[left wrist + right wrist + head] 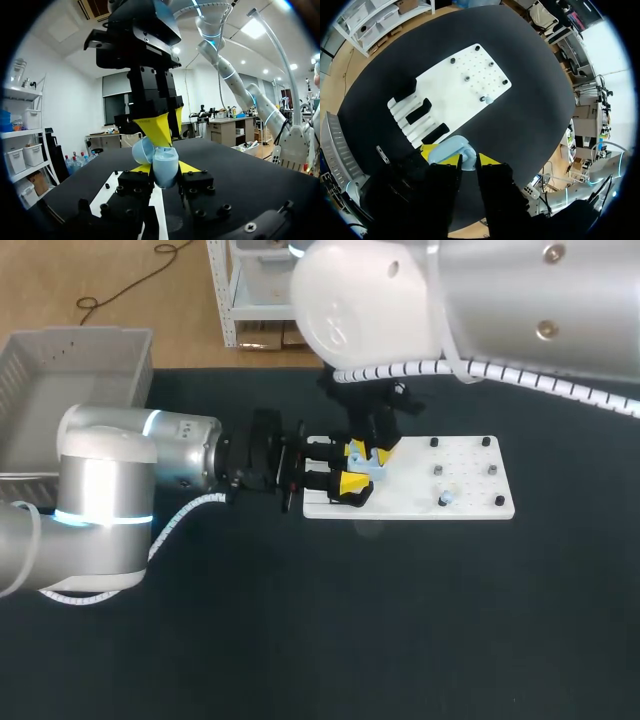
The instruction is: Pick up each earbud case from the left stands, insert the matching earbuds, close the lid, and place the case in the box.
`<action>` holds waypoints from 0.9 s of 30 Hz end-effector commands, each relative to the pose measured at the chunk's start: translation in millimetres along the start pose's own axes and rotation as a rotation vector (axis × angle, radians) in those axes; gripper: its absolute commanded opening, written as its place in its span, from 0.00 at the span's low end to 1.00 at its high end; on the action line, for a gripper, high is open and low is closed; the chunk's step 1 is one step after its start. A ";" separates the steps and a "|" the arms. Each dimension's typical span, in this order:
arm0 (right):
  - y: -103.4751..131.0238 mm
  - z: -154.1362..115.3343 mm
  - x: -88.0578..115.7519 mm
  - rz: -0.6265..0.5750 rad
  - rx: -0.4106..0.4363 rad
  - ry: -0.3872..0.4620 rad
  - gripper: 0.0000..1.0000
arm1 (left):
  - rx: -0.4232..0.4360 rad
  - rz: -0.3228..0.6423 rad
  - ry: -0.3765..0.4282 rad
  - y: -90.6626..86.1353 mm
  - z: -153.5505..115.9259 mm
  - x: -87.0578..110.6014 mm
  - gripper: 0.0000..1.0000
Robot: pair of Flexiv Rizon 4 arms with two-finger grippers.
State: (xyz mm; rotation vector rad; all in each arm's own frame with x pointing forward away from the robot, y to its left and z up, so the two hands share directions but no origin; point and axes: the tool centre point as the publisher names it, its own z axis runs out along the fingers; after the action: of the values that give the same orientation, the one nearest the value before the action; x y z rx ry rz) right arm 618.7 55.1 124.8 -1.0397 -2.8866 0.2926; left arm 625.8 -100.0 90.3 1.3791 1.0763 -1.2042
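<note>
Blue earbud case (165, 167) sits gripped, partly hidden, between left fingers (190, 168).

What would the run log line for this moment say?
left gripper: shut on earbud case | right gripper: at case from above | case: over white board

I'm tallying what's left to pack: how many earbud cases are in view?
1: a light blue plastic earbud case, lid open, gripped in the left pincer above the flat white board's left end. Others may be hidden from view.

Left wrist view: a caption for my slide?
Left gripper holds the blue earbud case, right gripper close above it.
</note>
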 end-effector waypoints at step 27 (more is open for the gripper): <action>-73.1 -36.7 15.9 -0.515 -0.451 0.002 0.45 | 0.001 0.000 -0.006 0.2 0.2 3.2 0.00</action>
State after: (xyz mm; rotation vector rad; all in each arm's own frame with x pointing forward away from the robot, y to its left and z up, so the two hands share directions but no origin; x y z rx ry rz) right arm 582.5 42.6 172.3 -0.4281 -3.0744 0.0337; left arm 625.8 -100.1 90.3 1.3790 1.0764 -1.2043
